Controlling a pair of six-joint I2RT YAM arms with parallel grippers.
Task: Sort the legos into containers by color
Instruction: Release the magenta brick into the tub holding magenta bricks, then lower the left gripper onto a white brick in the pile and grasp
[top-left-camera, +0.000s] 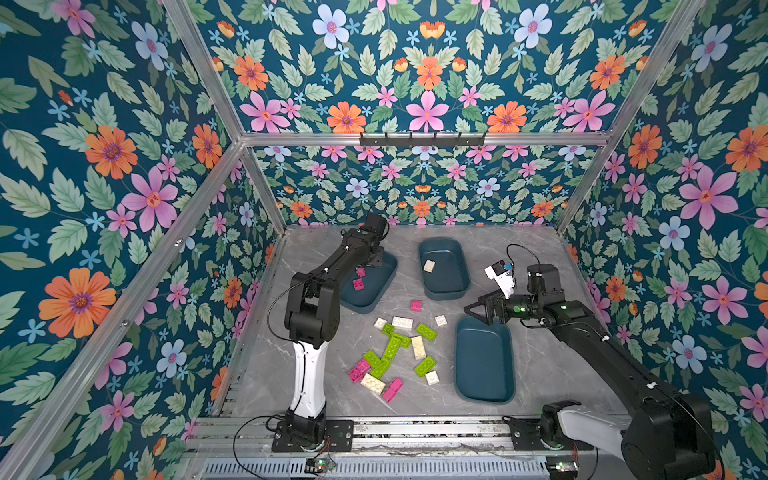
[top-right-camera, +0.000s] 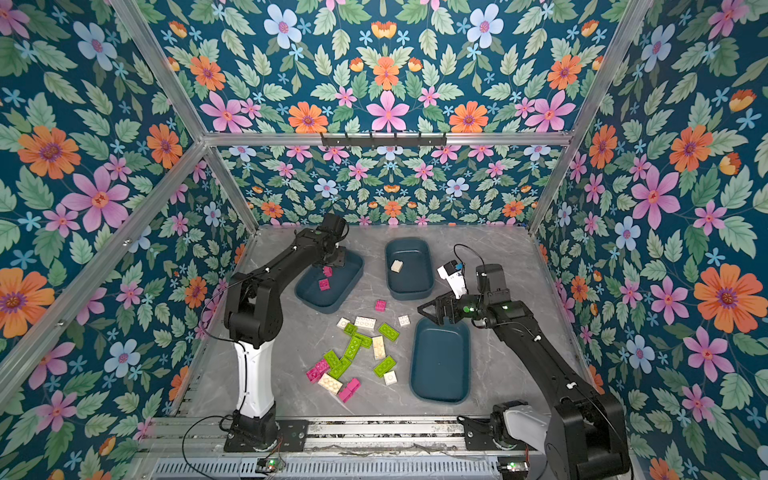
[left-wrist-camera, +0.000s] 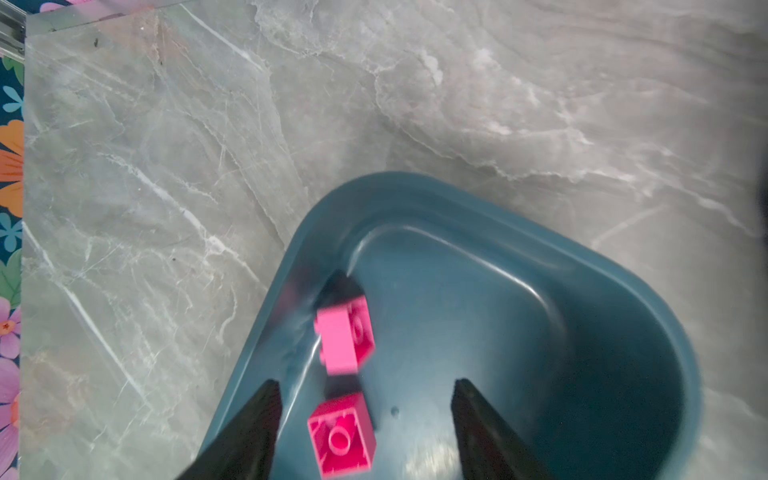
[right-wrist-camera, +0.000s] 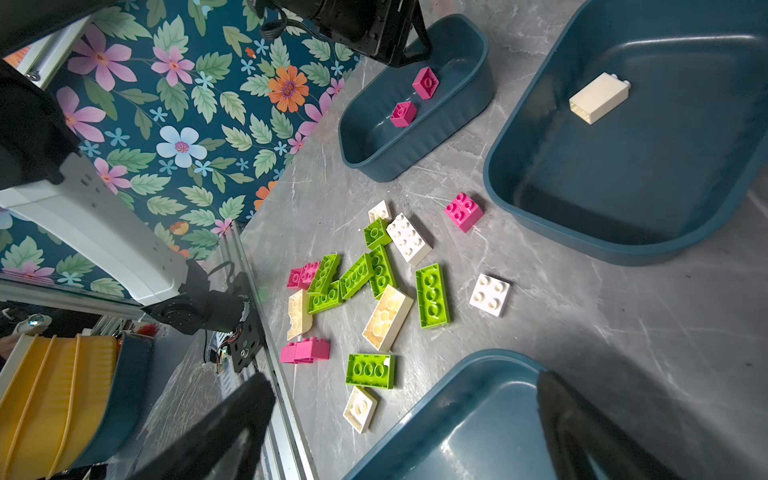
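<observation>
- Your left end effector (left-wrist-camera: 365, 381) hangs spread and empty over the left tub (top-left-camera: 376, 286); two pink bricks (left-wrist-camera: 341, 434) are inside.
- Your right end effector (top-left-camera: 473, 309), also spread and empty, sits well right of that tub.
- Loose legos (top-left-camera: 395, 349) lie on the table (top-left-camera: 348, 397) near that tub.
</observation>
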